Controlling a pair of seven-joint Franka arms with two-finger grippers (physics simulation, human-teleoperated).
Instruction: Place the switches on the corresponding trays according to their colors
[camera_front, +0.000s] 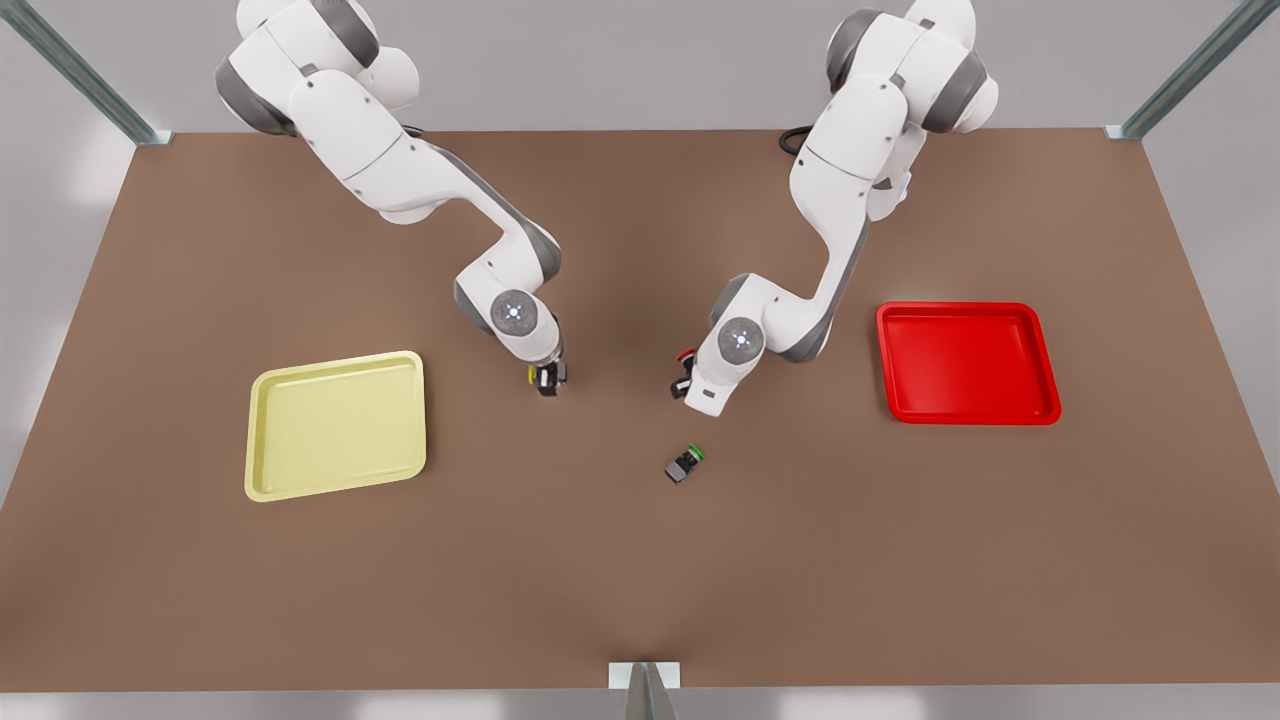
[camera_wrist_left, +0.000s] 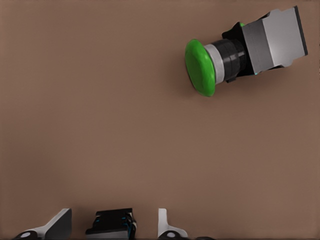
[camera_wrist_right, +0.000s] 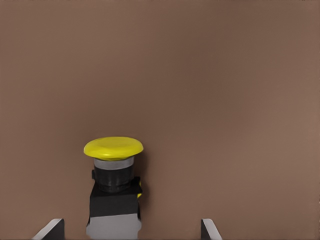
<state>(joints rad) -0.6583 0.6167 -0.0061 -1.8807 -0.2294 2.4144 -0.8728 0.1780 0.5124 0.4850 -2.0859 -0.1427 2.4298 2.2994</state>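
Our right tool (camera_front: 548, 378) hangs over the yellow switch (camera_wrist_right: 113, 187) on the tabletop (camera_front: 640, 580), fingers (camera_wrist_right: 50, 229) apart. Our left tool (camera_front: 683, 385) straddles the red switch (camera_front: 686, 356), open, near the green switch (camera_wrist_left: 245, 52). The yellow tray (camera_front: 336, 425) and red tray (camera_front: 966, 363) lie well apart.

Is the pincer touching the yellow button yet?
Apart. In the right wrist view the right pincer's fingers stand open on both sides of the yellow button, with bare table showing between each finger and it.

Red switch (camera_front: 686, 356) mostly hidden behind the left pincer (camera_front: 681, 386), yellow switch (camera_wrist_right: 113, 192) body cut off by frame edge
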